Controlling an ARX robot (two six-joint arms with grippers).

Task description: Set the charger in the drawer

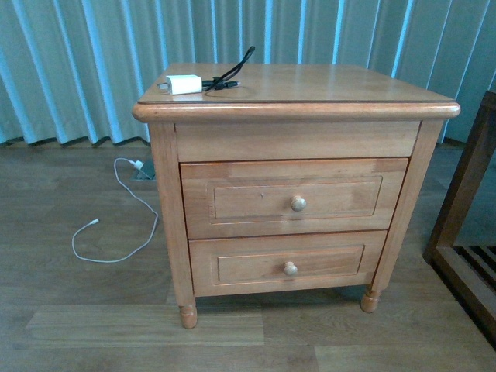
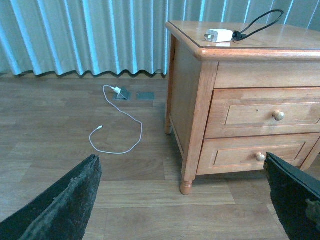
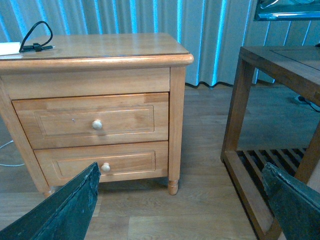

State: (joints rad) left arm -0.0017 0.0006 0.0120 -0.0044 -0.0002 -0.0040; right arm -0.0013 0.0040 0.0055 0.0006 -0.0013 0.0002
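The small white rectangular charger block [image 1: 184, 84] lies flat near the left edge of the top of the light-brown wooden two-drawer nightstand [image 1: 325, 89]. Its thin black cable [image 1: 229, 76] is looped just to its right. The taller upper drawer [image 1: 256, 198], with a recessed-panel front and a round pale knob [image 1: 298, 203], is fully closed above the shorter lower drawer [image 1: 256, 266]. The left jaws and the right jaws both stand wide apart, holding nothing.

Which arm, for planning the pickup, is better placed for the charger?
Left, probably: the charger lies on the left side of the nightstand, cut off in the right wrist view.
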